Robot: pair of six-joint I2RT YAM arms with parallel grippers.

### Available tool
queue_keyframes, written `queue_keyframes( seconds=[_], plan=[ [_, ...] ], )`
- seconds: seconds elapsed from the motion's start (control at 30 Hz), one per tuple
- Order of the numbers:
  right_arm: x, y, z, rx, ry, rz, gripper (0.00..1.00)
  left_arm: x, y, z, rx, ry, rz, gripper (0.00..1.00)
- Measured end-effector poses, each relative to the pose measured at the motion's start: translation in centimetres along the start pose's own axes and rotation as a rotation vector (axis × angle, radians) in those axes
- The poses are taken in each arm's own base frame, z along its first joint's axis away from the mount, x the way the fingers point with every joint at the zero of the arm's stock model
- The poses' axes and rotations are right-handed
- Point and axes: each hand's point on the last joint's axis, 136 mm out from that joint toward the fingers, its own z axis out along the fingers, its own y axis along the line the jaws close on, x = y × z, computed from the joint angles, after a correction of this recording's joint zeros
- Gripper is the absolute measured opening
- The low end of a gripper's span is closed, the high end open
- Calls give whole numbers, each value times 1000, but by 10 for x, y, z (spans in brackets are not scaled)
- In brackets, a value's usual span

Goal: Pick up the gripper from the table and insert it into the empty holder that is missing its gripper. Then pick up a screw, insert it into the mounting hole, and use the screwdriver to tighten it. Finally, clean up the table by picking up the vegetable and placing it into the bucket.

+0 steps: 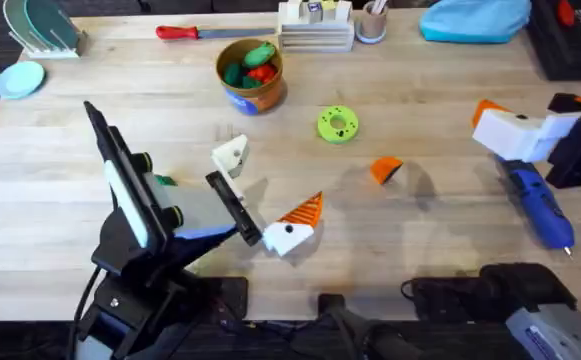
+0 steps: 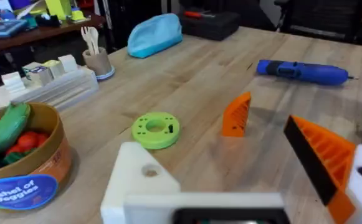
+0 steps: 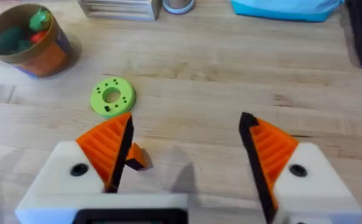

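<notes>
The small orange gripper point(image 1: 386, 169) lies loose on the table right of centre, also seen from the left wrist point(image 2: 237, 115). My left gripper point(image 1: 268, 185) is open: one finger is the plain white holder point(image 1: 232, 155) point(image 2: 137, 180), the other carries an orange wedge point(image 1: 305, 210). My right gripper point(image 1: 500, 125) hovers open at the right, and the loose piece point(image 3: 137, 158) peeks out behind one of its orange fingers point(image 3: 109, 146). The blue screwdriver point(image 1: 538, 205) point(image 2: 302, 71) lies under the right arm. A dark green vegetable point(image 1: 163, 180) lies beside the left arm. The bucket point(image 1: 252, 72) stands at the back.
A lime-green ring disc point(image 1: 337, 124) lies between the bucket and the loose orange piece. A red-handled tool point(image 1: 195, 32), a white rack point(image 1: 315, 30), a pen cup point(image 1: 371, 22) and a blue pouch point(image 1: 475, 20) line the far edge.
</notes>
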Motion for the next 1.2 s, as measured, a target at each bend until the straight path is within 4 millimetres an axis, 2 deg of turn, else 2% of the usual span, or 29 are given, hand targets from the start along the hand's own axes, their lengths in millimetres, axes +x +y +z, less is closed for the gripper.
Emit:
queue_keyframes(
  seconds=[0.77, 0.9, 1.0, 1.1, 1.2],
  plan=[
    [0, 0, 0, 0, 0, 1, 991, 0, 0, 0, 0, 0, 0, 993],
    [4, 0, 0, 0, 18, 45, 991, 0, 0, 0, 0, 0, 0, 993],
    [2, 7, 2, -42, 15, 65, 992, 0, 0, 0, 0, 0, 0, 993],
    [14, 22, 14, -129, 86, 48, 994, 0, 0, 0, 0, 0, 0, 993],
    [42, 34, 31, -180, 236, 20, 994, 0, 0, 0, 0, 0, 0, 993]
  ],
)
